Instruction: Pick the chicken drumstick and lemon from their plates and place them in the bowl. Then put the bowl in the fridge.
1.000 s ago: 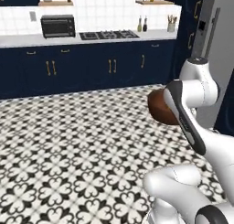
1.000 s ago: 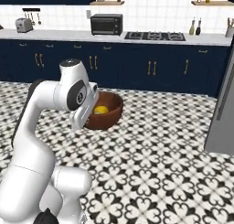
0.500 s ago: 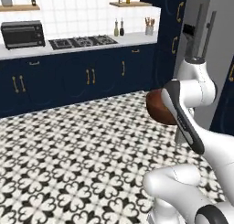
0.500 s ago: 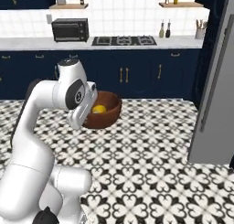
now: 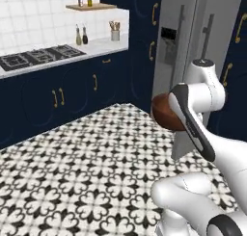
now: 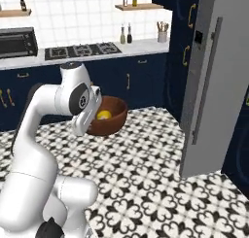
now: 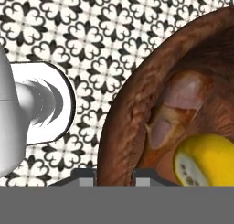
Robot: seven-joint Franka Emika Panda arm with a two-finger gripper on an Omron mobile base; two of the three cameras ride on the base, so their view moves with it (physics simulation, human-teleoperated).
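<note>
I'm seeing the tall grey metallic fridge (image 6: 214, 81) standing at the right of the right base view, dark dispenser panel in its door; in the left base view it's sitting just behind the arm. Navy cabinets with gold handles (image 5: 72, 93) are running along the back wall under a pale bench (image 6: 97, 51), with a black gas hob (image 6: 82, 49) and a dark toaster oven (image 6: 17, 42) sitting on it. Black-and-white patterned floor tiles (image 5: 72, 172) are lying below everything.

I'm watching the deep dark reddish-brown wooden bowl (image 6: 108, 116) hanging in the air off the floor, held by its rim, short of the fridge. The tool (image 7: 114, 173) is clenching that thick rim: in the hand view one dark tip is sitting outside the wall, the other inside.

Inside the bowl, the reddish-brown cooked chicken drumstick (image 7: 176, 106) is lying against the inner wall. The small round yellow lemon (image 7: 205, 159) is sitting just beside it, touching or nearly so; I can't tell which.
</note>
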